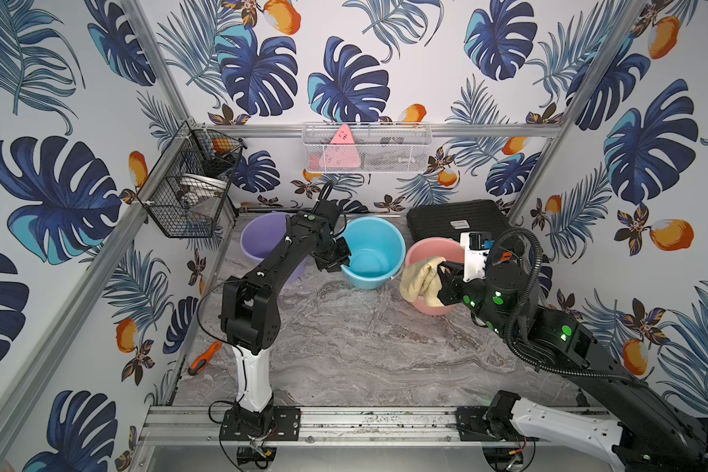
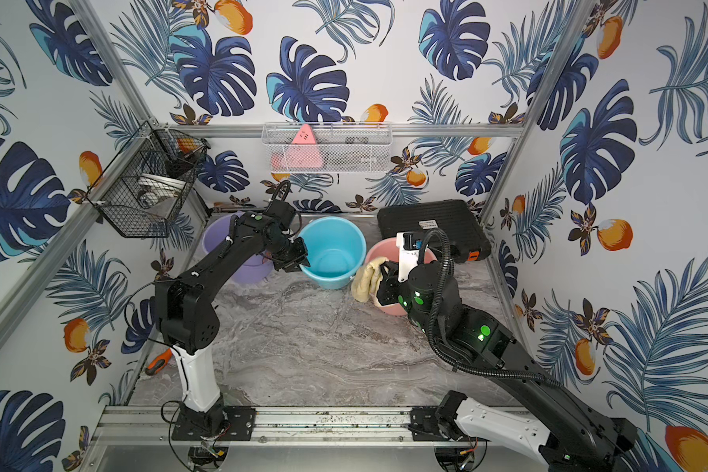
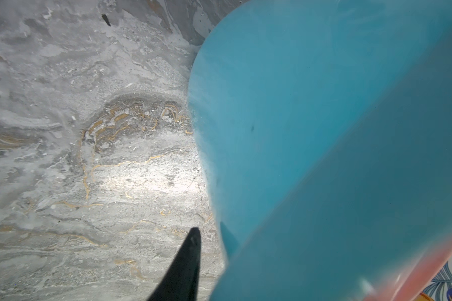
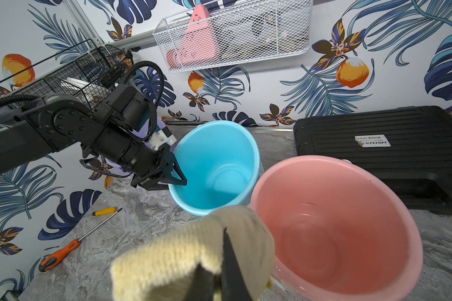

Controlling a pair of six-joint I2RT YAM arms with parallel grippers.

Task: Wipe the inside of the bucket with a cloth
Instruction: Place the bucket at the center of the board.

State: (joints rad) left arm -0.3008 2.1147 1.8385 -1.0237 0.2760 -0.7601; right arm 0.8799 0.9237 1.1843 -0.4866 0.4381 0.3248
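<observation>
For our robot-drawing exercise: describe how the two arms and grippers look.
Both arms are black with a white lowest segment. The left arm has a small cable loop; the right arm carries a long ribbed hose and green dots. The left gripper and right gripper have pointed black fingers.

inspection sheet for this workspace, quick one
surface: marble-look tabletop, no spills seen
job's things: cloth bunched by pink bucket's rim; blue bucket upright, empty
clutter: purple bucket, black case, orange-handled screwdriver, yellow-handled screwdriver
claws: left claw parted astride blue bucket's rim; right claw shut on cloth
cables: corrugated hose looping over right arm
surroundings: white wire basket, black wire basket on leaf-print walls
</observation>
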